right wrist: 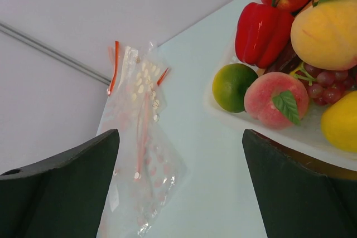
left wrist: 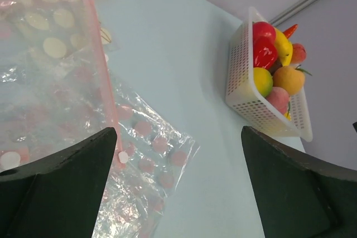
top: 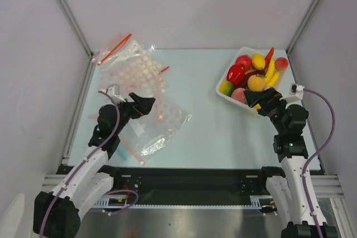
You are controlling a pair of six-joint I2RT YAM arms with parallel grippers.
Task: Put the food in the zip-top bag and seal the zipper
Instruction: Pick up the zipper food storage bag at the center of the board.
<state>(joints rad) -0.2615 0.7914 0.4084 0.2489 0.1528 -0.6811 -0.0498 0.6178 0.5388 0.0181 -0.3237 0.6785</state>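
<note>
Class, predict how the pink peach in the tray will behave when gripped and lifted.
The pink peach is round, so it would likely roll if released on the table. Its smooth surface may slip in a pinch grip. The green fruit beside it might shift.

The red pepper (right wrist: 262, 26) is shining as glossy plastic; the pink peach is looking matt; the tray (left wrist: 240, 82) is showing perforated matt plastic; the dotted bags (top: 167, 115) are glinting, thin crinkled film; the tabletop (top: 223, 137) is looking matt
</note>
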